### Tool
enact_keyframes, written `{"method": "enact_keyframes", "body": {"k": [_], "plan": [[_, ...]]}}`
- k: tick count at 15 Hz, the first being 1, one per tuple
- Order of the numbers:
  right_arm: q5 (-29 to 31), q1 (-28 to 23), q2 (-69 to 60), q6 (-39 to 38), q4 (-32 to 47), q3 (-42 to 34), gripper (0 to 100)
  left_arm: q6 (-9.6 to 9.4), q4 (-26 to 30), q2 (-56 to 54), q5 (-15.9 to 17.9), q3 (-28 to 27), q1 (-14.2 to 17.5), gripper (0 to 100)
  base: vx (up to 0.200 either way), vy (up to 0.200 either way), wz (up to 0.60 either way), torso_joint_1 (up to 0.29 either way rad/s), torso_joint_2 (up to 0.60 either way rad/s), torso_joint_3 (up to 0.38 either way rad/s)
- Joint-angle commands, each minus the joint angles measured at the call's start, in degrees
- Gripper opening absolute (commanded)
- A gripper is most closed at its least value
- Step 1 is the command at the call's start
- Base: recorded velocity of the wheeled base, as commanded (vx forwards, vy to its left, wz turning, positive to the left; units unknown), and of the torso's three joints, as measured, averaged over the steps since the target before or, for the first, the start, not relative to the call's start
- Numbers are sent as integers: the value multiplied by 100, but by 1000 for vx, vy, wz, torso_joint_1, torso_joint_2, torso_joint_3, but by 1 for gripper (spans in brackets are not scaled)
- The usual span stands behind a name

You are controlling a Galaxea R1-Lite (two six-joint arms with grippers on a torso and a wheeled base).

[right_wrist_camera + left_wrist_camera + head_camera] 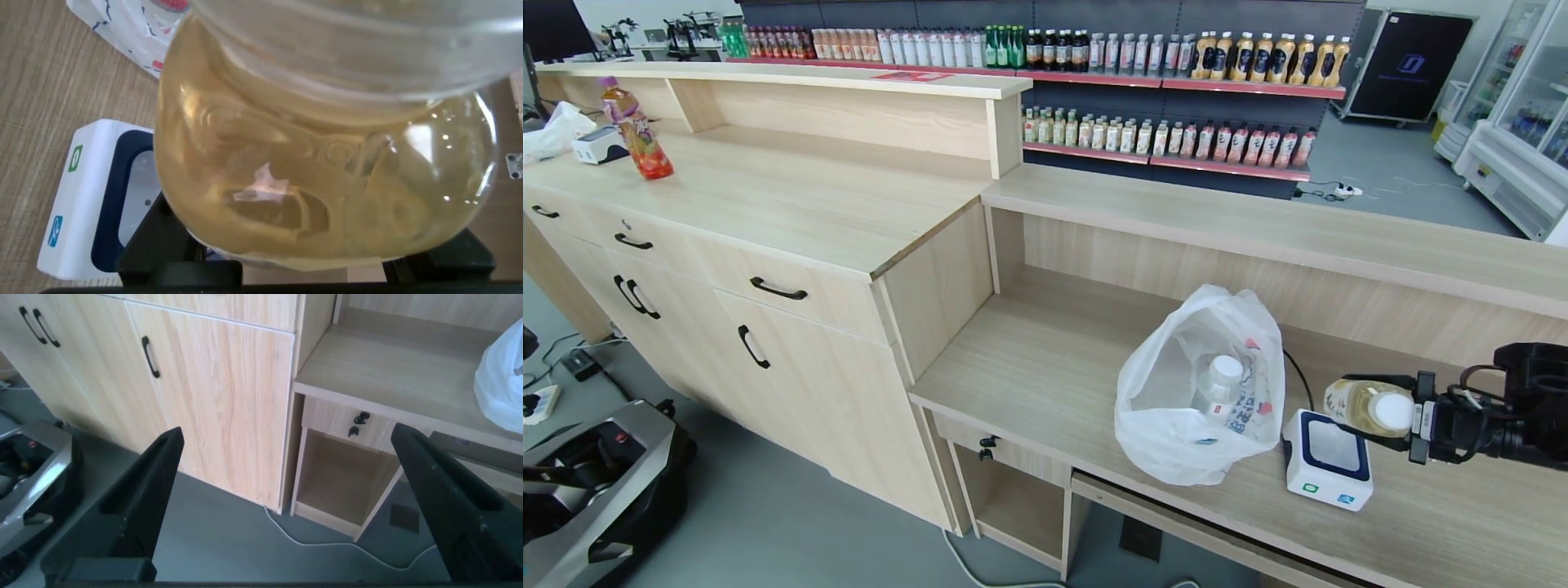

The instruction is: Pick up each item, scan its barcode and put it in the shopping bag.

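My right gripper point(1382, 410) is shut on a bottle of yellow drink point(1349, 402) with a white cap, held on its side just above the lower counter. The bottle point(327, 163) hangs right beside and slightly above the white barcode scanner point(1327, 459), whose dark window point(135, 196) lies beneath it. To the scanner's left stands the white plastic shopping bag point(1176, 408), open, with a white-capped bottle point(1223, 374) inside. My left gripper point(294, 498) hangs open and empty over the floor in front of the cabinet doors. A red-orange bottle point(637, 131) stands on the upper counter, far left.
The lower counter point(1045, 359) is bounded by a back wall and the tall cabinet side on its left. A small drawer with a key point(358, 425) sits below its front edge. A second scanner point(598, 145) and a white bag point(551, 131) lie on the upper counter.
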State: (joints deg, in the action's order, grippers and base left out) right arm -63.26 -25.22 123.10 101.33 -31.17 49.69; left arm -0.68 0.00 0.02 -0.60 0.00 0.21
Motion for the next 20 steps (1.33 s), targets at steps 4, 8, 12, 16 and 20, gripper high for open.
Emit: {"method": "enact_keyframes", "body": {"k": [4,8,12,16,20], "plan": [[-2,79,118,-17,-3,58,0,-2,0,-2,-2,0,6,100,0,0,0,0,0,0],[-2,211,285,-25,-3,243,0,-2,0,-2,-2,0,6,100,0,0,0,0,0,0],[6,246,355,-25,-3,261,0,-2,0,-2,-2,0,6,100,0,0,0,0,0,0],[6,246,364,-25,-3,278,0,-2,0,-2,-2,0,6,100,0,0,0,0,0,0],[6,255,346,-25,-3,305,0,-2,0,-2,-2,0,6,100,0,0,0,0,0,0]]}}
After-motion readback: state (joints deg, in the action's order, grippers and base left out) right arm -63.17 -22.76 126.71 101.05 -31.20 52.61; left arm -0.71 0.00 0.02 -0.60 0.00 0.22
